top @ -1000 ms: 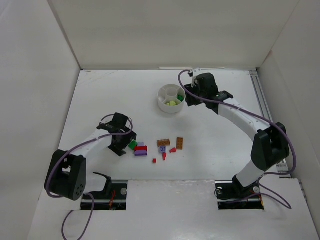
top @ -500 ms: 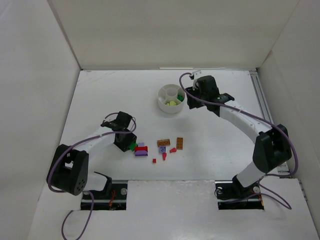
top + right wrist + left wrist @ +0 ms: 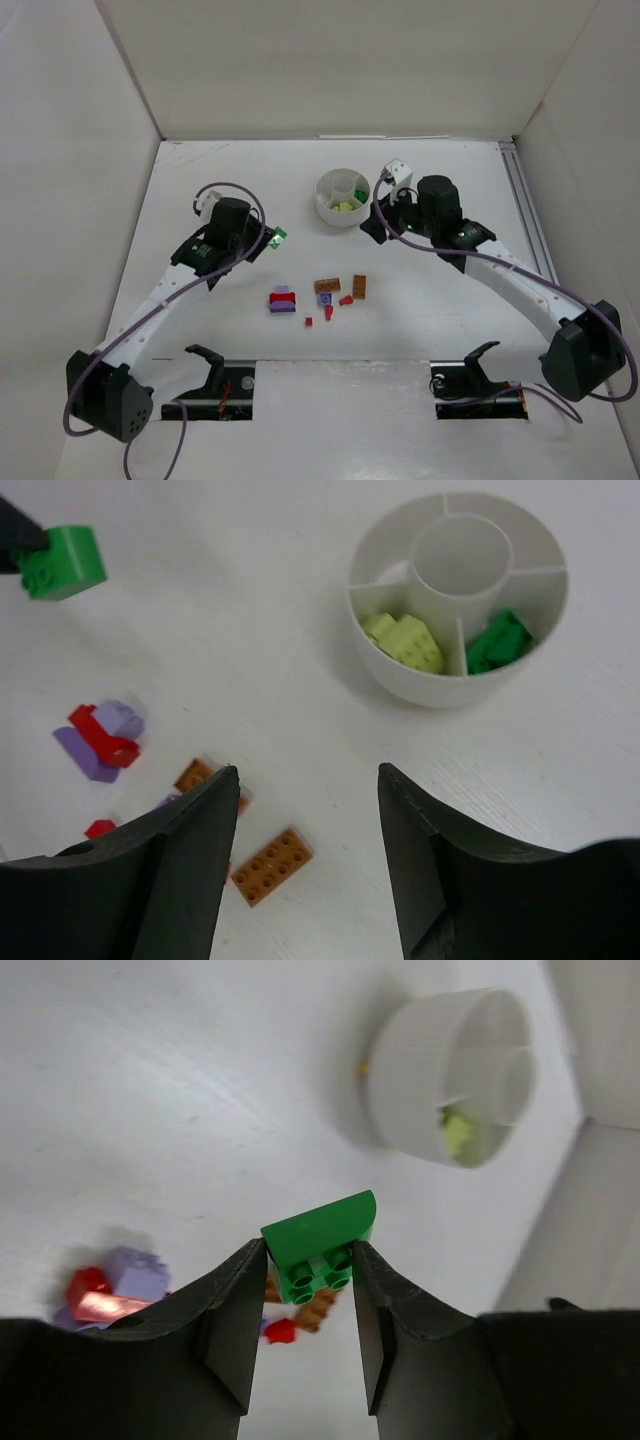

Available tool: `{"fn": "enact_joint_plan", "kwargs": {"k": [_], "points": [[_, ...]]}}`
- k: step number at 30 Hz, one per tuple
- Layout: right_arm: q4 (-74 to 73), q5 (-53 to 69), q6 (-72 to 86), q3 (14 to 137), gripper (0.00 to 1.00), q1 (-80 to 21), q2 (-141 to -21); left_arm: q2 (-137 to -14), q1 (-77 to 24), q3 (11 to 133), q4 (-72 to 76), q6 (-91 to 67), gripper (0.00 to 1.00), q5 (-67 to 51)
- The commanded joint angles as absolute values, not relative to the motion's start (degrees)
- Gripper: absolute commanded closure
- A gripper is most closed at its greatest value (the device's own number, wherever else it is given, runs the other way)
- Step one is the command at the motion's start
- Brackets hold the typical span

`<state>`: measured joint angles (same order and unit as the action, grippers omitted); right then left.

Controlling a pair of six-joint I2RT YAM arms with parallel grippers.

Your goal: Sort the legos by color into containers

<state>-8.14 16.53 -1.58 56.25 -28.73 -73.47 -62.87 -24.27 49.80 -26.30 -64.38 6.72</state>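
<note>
Left gripper [image 3: 308, 1260] clamped tight on green brick [image 3: 320, 1230], brick held in air between loose pile [image 3: 315, 295] and dish [image 3: 400, 685], not over dish yet. My plan: carry it to wedge with other greens [image 3: 497, 640], not the one with lime bricks [image 3: 405, 640] next door. Wedges look narrow, so I'd centre brick over it and go low before release — a bounce could put it in wrong section. Right gripper [image 3: 305, 772] jaws apart, empty, near dish — I'd keep it out of left's path.
</note>
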Motion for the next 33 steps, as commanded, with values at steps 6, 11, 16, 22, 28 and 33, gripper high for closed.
{"fn": "enact_joint_plan", "kwargs": {"k": [6,11,16,22,28,33], "points": [[5.7,21.4,2.6,57.8,0.33,-36.4,-71.5,-57.8,-27.4,55.3,-18.0,-63.7,0.66,5.9],[17.0,35.5,11.9,57.3,0.24,-36.4,-74.2,-56.1,-30.5,55.2,-11.1,-63.7,0.66,4.5],[17.6,38.2,14.1,59.7,0.24,-38.0,-78.3,-53.4,-32.5,54.1,-8.5,-63.7,0.66,4.5],[18.1,39.0,14.2,61.6,0.22,-39.7,-79.7,-52.7,-33.6,54.1,-7.5,-63.2,0.66,5.0],[18.6,36.7,14.8,63.9,0.2,-40.3,-81.7,-52.7,-34.6,54.1,-6.9,-62.7,0.66,4.5],[18.6,35.9,15.3,67.3,0.2,-40.3,-84.4,-52.7,-35.2,54.1,-5.7,-62.7,0.66,4.0]]}}
